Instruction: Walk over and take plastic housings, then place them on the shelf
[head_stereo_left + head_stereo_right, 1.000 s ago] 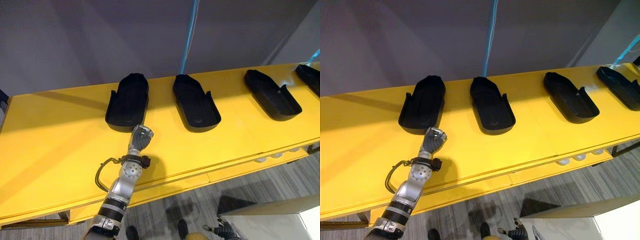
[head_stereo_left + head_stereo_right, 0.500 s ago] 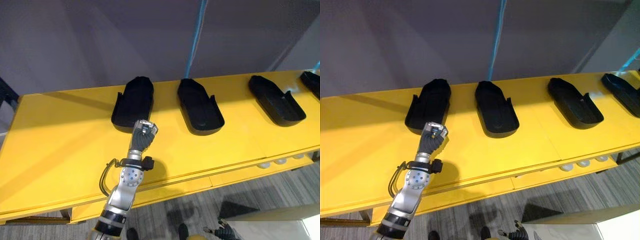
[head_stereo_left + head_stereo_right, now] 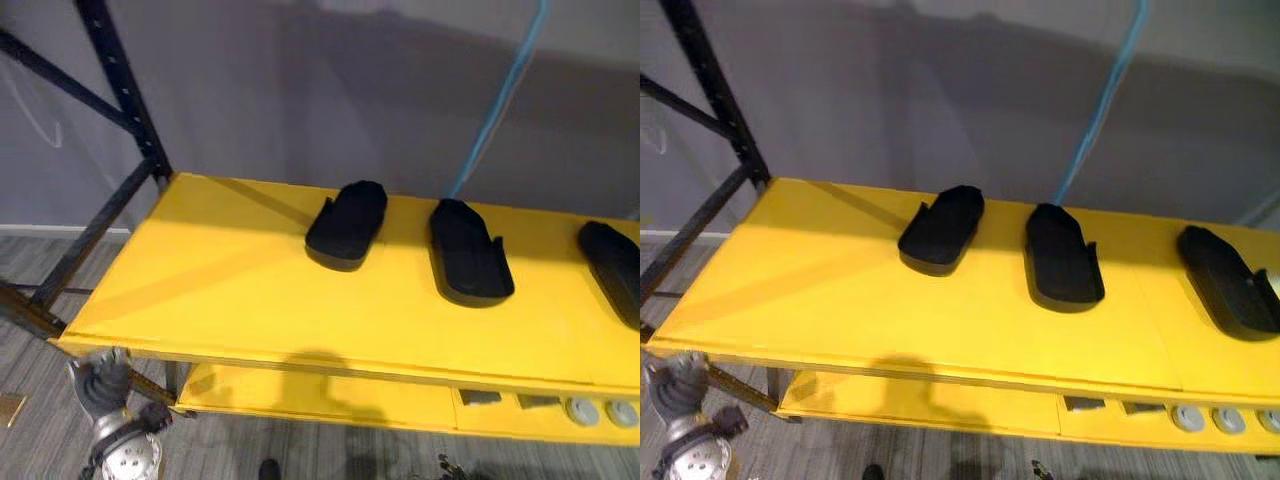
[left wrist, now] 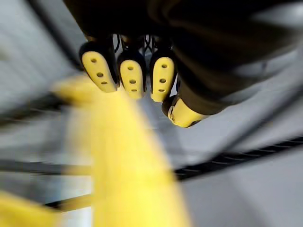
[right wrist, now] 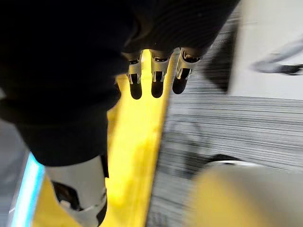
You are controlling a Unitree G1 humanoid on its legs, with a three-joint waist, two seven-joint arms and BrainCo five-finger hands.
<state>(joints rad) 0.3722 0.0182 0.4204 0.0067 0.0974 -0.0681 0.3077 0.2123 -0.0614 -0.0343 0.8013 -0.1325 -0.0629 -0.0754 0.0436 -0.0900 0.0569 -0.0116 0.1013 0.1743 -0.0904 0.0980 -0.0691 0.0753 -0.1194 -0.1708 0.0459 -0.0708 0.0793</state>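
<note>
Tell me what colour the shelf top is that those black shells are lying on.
Bright yellow. The shelf shows best in the right eye view.

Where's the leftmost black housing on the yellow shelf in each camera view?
Left eye view: the leftmost housing lies on the yellow shelf, just right of centre.
Right eye view: the same housing, just left of centre.
Shared landmark: the black rack post at the shelf's left end, with the housing to its right.

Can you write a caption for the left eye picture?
Black plastic housings on a yellow shelf, left hand curled by its front corner.
</note>
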